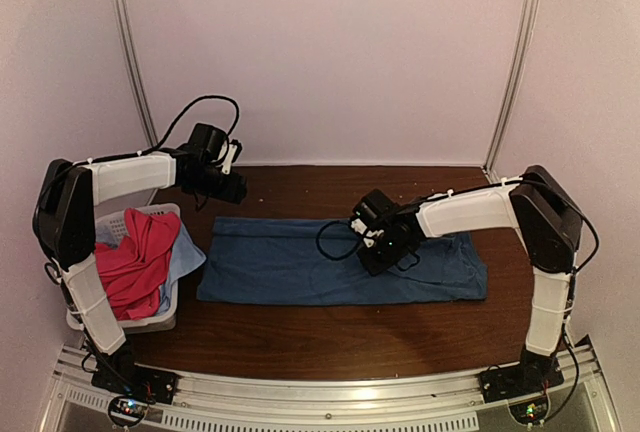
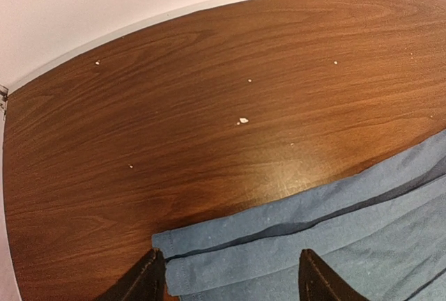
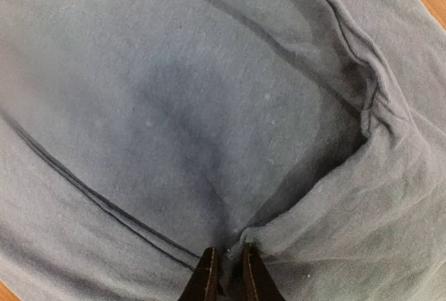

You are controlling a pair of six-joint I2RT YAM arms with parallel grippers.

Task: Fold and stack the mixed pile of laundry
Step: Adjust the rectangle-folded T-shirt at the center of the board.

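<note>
The dark blue T-shirt [image 1: 270, 264] is spread out flat in the middle of the table [image 1: 330, 342]. It is laid long from left to right. A folded-over layer can be seen along its far edge.

A little fold of the T-shirt is pinched by the right gripper [image 1: 376, 258], a bit right of the middle. In the right wrist view its two dark fingers [image 3: 206, 280] are seen close together. Blue cloth is squeezed between them, and wrinkles are drawn in toward that spot.

The left gripper [image 1: 235, 174] is held up in the air over the far left corner of the T-shirt. Its fingers [image 2: 143, 281] are spread wide, and nothing is held between them. In the left wrist view that corner is seen below them. Bare brown wood with a few tiny white crumbs [image 2: 242, 120] is seen past it.

The bright pink shirt [image 1: 135, 257] is bunched up in the white basket [image 1: 150, 214]. The basket is set at the left edge of the table. The pale light-blue cloth [image 1: 186, 252] is tucked under and beside the pink shirt. It is draped over the right side of the basket, close to the left end of the T-shirt.
</note>
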